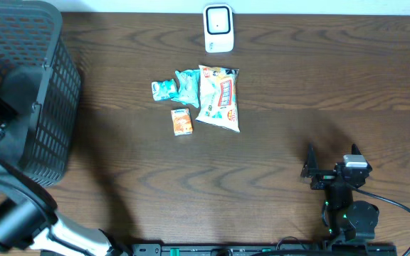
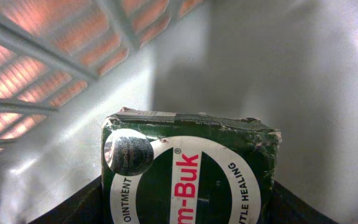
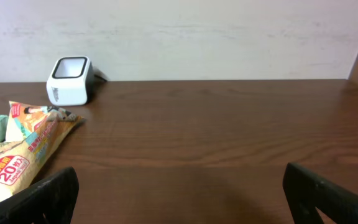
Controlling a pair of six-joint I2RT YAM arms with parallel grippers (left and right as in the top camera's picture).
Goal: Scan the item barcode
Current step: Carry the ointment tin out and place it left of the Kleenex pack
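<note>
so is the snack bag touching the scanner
Apart. The overhead view shows a strip of bare table between the scanner and the top edge of the snack bag.

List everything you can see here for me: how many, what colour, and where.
basket: one, grey, left end of the table
scanner: one, white, far edge, centre
snack bag: one, white and orange, mid-table, in front of the scanner
small packets: two, teal, just left of the snack bag
small box: one, orange, on the near side of the packets
ointment box: one, dark green, inside the basket
table: one, dark wood, under everything
left claw: one, black, down in the basket, a finger on either side of the ointment box; whether it grips is unclear
right claw: one, black, near right of the table, open and empty
</note>
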